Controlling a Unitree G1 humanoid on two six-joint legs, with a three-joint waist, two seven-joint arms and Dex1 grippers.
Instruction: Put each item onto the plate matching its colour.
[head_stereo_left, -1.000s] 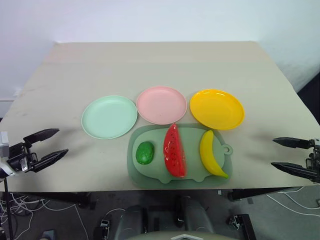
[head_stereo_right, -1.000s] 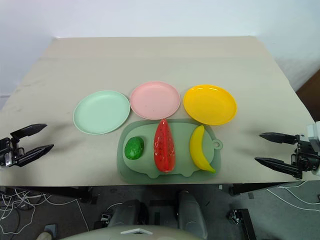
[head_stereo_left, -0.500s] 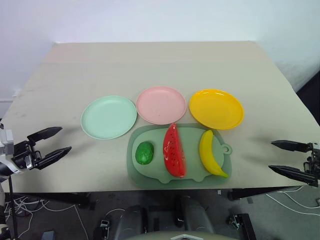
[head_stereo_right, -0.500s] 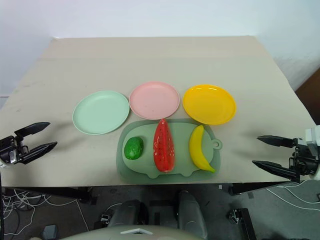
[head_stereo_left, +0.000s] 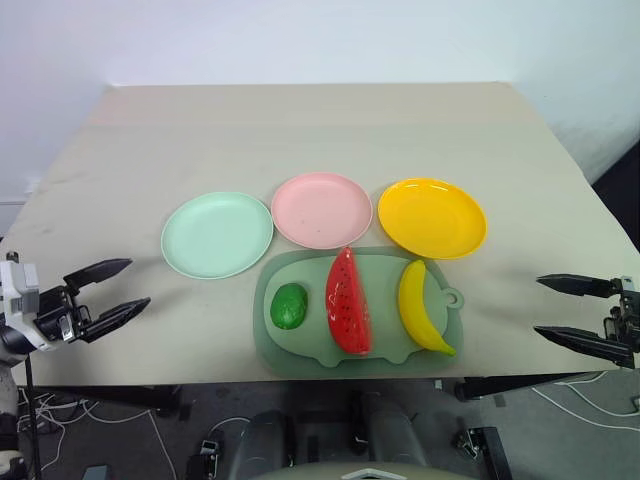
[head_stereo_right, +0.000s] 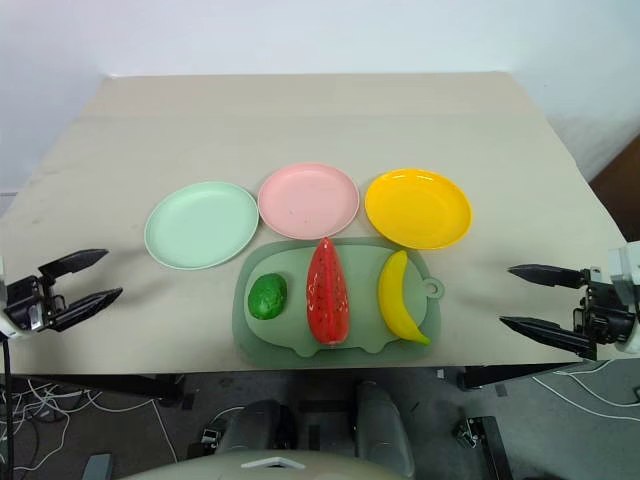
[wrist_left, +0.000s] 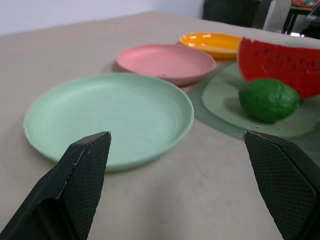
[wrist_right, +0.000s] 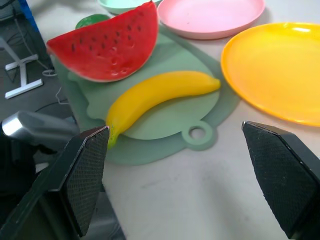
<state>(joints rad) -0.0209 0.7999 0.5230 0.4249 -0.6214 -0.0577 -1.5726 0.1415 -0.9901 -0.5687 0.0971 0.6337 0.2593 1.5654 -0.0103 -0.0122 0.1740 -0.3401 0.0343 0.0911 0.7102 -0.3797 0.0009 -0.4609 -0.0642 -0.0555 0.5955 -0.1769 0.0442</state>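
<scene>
So here's my setup: beige tabletop with three round plates in a row across the middle, mint green plate on my left, pink plate in the centre, yellow plate on my right. All three are bare. Just in front of them, nearer to me, is a sage-green mat with all three fruits lined up on it. The small green fruit sits at the left end, roundish, so no real long axis to speak of. The watermelon wedge is in the middle, long axis running away from me toward the pink plate, one tip nearly at that plate's rim, seeded red face showing. The banana is on the right, also lying lengthwise front to back, far tip aimed toward the yellow plate, near tip curling off to my right. My left claw hangs at the left edge of the tabletop, fingers spread wide, holding nothing. My right claw is at the right edge, same deal, wide open and empty, well apart from the mat.
</scene>
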